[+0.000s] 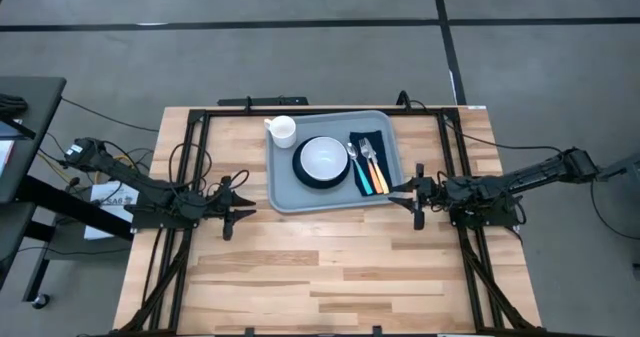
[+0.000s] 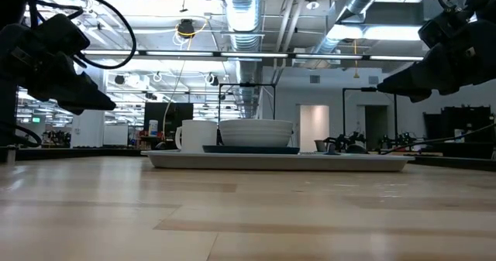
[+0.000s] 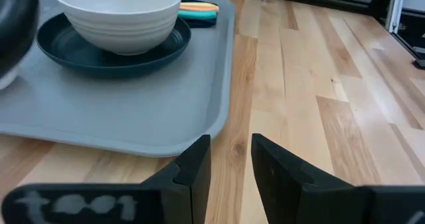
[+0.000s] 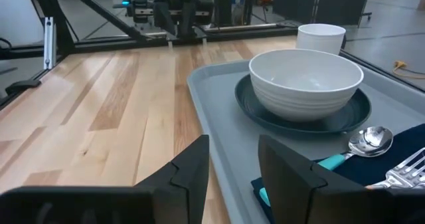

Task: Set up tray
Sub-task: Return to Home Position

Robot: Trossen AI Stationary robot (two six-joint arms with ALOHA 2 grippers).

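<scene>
The grey-blue tray (image 1: 285, 192) lies flat on the far middle of the wooden table. On it stand a white cup (image 1: 283, 129) and a white bowl (image 1: 322, 157) sitting in a dark teal plate (image 1: 303, 175). A dark navy napkin (image 1: 385, 149) carries a spoon, a fork and orange and teal handles. My left gripper (image 1: 243, 209) (image 3: 230, 163) hovers open off the tray's near left corner. My right gripper (image 1: 410, 199) (image 4: 232, 167) hovers open off its near right corner. In the low view both are raised above the table.
Bare wooden tabletop (image 1: 320, 277) stretches between the tray and the table's near edge. Black frame rails (image 1: 195, 137) run along the table's left, right and far sides. Beyond the far edge the low view shows an open room with equipment.
</scene>
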